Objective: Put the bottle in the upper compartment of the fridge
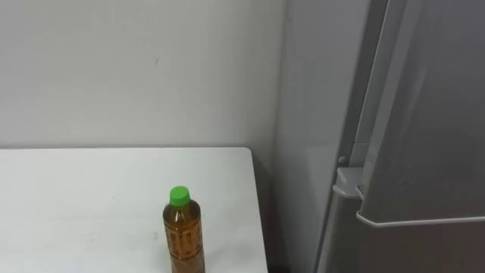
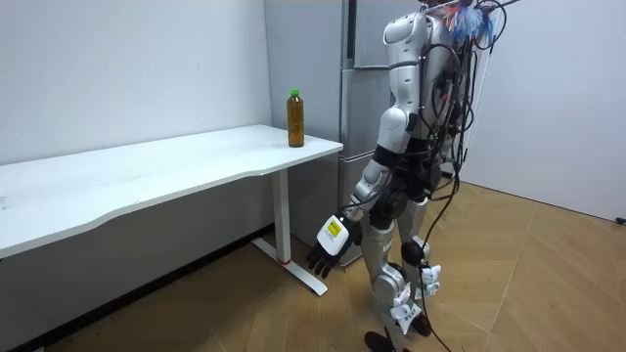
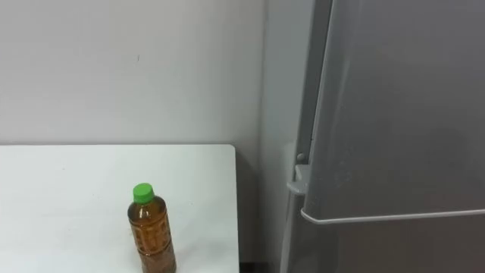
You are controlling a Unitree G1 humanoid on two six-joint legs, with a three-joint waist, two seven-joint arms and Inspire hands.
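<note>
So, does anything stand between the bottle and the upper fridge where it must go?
No. The fridge has its upper door partly open already. Nothing visible lies between them.

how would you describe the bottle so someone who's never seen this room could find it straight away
Find the tall grey fridge; a white table stands just to its left, as the robot sees it. At the table's end nearest the fridge a bottle stands upright. Its brown liquid and bright green cap stand out against the white top and grey fridge.
</note>
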